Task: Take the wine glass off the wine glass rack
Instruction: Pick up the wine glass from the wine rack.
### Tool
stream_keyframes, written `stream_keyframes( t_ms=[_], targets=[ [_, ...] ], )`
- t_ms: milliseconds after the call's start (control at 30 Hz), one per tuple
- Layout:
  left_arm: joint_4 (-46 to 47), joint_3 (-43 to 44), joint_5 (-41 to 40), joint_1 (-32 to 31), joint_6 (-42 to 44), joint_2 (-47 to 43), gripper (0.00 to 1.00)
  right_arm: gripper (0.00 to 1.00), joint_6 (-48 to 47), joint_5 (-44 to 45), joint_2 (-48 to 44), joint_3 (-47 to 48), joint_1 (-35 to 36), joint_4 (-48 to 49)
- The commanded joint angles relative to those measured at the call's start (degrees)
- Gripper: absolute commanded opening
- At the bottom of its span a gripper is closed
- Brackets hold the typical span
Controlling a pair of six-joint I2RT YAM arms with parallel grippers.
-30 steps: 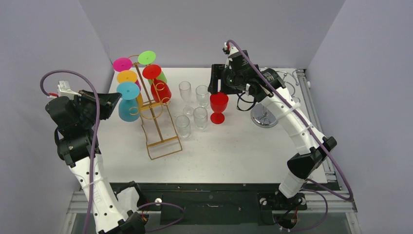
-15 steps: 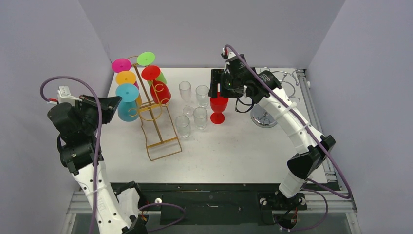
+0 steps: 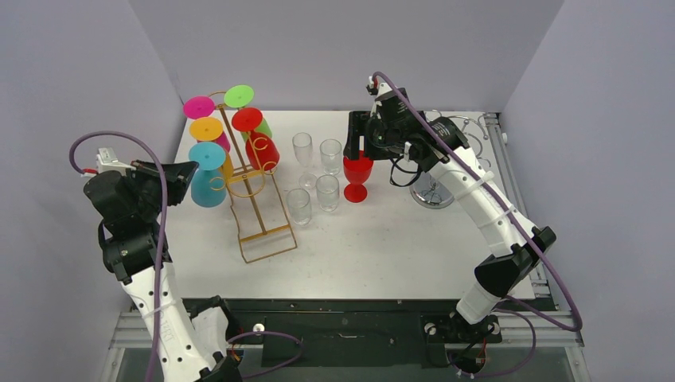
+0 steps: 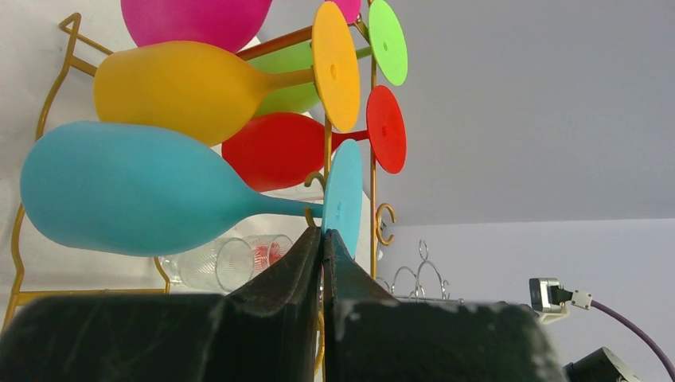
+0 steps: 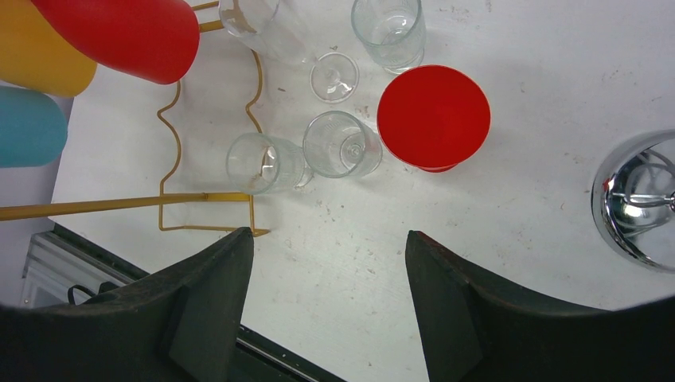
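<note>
The gold wire wine glass rack [image 3: 259, 208] stands at the table's left and holds several coloured wine glasses hanging upside down. The lowest is a teal wine glass [image 3: 208, 185], seen large in the left wrist view [image 4: 135, 189]. My left gripper [image 3: 186, 170] is shut, and its tips [image 4: 322, 233] sit at the lower edge of the teal foot disc [image 4: 344, 195]. The disc's edge is between the fingers. My right gripper [image 5: 328, 247] hangs open and empty over a red wine glass [image 3: 357, 170] that stands upright on the table [image 5: 434, 115].
Several clear glasses [image 3: 318, 177] stand between the rack and the red glass. A chrome stand with wire hooks [image 3: 434, 191] is at the right rear. Grey walls close in on both sides.
My left arm has moved slightly down, still shut at the teal glass's foot. The right gripper has hardly moved above the red glass.
</note>
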Motion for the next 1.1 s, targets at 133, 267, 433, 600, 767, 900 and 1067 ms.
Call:
stream_keyframes(
  t_ms=[133,267,433,600,767,900,1067],
  targets=[
    [5.3,0.5,-1.8,1.4,-1.7,-0.4,0.00,0.65,-0.3,1.3,-1.7,0.6,-0.2,1.7],
    [5.1,1.2,-2.1,2.0,-1.8,-0.1,0.00,0.65,-0.3,1.3,-1.1,1.3,-0.2,1.4],
    [5.5,1.7,-2.3,2.6,-2.0,0.0,0.00,0.65,-0.6,1.2,-0.6,2.3,-0.1,0.9],
    [6.1,2.6,-2.1,2.7,-2.3,0.5,0.00,0.65,-0.6,1.3,-0.3,2.8,-0.3,0.6],
    [5.9,8.5,-2.4,2.7,-1.4,2.3,0.00,0.65,-0.4,1.0,-0.7,3.5,-0.4,0.8],
    [1.6,17.9,-4.7,2.8,2.6,5.1,0.00,0.65,0.0,0.8,-1.1,4.0,-0.4,0.9],
    [-2.0,28.4,-6.6,2.7,8.1,10.0,0.00,0.65,0.9,0.1,-2.2,3.4,-0.4,2.5]
  ],
)
